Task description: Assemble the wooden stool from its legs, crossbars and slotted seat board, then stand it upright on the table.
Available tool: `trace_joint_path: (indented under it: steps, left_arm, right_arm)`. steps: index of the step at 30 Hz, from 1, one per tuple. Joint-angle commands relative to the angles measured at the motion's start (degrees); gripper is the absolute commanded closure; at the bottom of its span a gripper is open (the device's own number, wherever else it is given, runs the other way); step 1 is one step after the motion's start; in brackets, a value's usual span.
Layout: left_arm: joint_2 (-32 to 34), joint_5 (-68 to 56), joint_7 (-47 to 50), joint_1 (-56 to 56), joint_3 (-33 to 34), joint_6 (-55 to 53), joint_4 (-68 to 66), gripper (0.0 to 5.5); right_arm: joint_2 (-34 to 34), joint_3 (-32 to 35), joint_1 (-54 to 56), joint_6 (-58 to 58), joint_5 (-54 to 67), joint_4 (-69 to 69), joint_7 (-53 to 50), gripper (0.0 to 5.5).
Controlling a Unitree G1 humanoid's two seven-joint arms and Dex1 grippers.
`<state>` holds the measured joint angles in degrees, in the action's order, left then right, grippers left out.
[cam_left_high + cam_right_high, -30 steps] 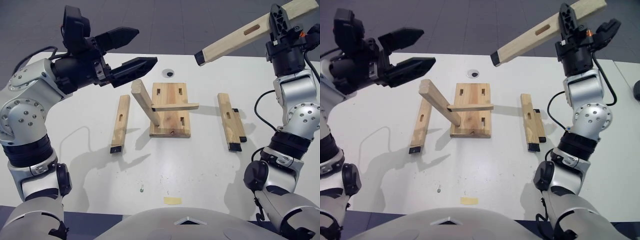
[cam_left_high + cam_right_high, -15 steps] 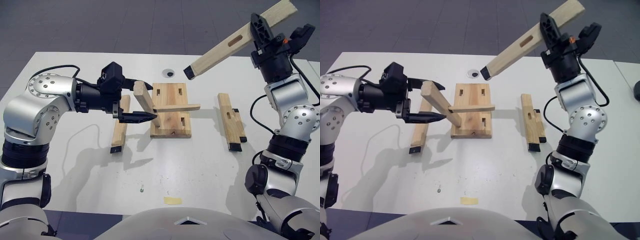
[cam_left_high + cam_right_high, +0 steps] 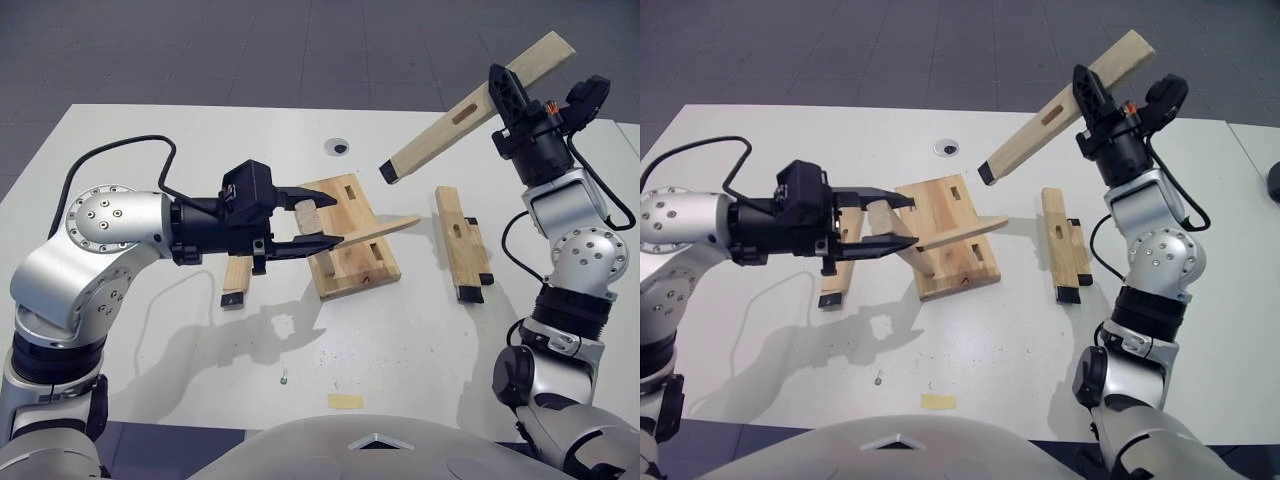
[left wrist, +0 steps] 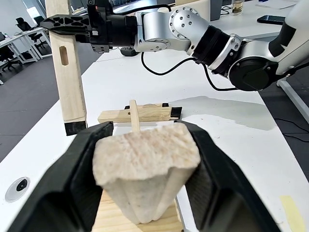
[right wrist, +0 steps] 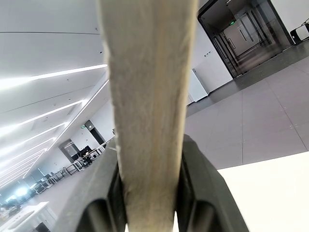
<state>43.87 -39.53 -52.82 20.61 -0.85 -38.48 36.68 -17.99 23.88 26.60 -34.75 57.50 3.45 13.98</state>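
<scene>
Fitting legs into the seat board is the step I judge to be in hand. My left fingers (image 3: 305, 243) are closed on the upper end of a pale, square-section wooden leg (image 4: 145, 164) that leans out of the flat, slotted pale-wood seat board (image 3: 365, 268). Its foot meets the board just beneath those fingers, but I cannot see how deep it sits. A thin pale wooden crossbar (image 3: 388, 227) runs from that planted leg away from the left fingers and toward the right ones, its free end hanging past the board's edge. The board lies askew on the white bench (image 3: 150, 140); I cannot tell whether one edge is lifted.

My right fingers (image 3: 503, 90) are clamped round a second pale wooden leg with a black end cap (image 3: 430, 142). They grip it near the uncapped end and hold it high over the bench. From the right fingers this raised leg slants down toward the board, its capped end hanging in the air near the crossbar's free end, and its side slot is in plain sight.

Another capped leg (image 3: 237, 275) lies flat just below the left fingers. A fourth leg (image 3: 455, 240) lies on the bench well below the right fingers, with a shorter dark-ended piece against it.

As I read it, the next move calls for the left fingers to steady the planted leg. The right arm then has to turn the raised leg and lower it so that its side slot takes the crossbar's free end and its own end meets an open slot in the board. Alignment looks like the hard part.
</scene>
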Motion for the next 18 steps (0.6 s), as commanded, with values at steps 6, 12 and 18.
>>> trace_joint_path:
  steps: [6, 12, 18]
  left_arm:
    - [-5.4, 4.6, 11.4, -2.3, -2.8, -0.5, -1.5, 3.42]
    - [-10.7, 4.4, 18.6, -0.1, -4.4, -2.7, -0.1, 3.44]
    - [-11.2, 6.1, 21.1, -1.6, -5.4, -3.5, -0.4, 3.44]
  right_arm:
    - [-2.5, -5.8, -9.7, 7.9, -12.7, 8.2, 7.2, 4.49]
    - [-2.4, -11.4, -11.3, 16.2, -23.2, 8.2, 11.0, 4.49]
    - [-0.8, -16.7, -14.0, 21.7, -30.2, 7.3, 12.8, 4.49]
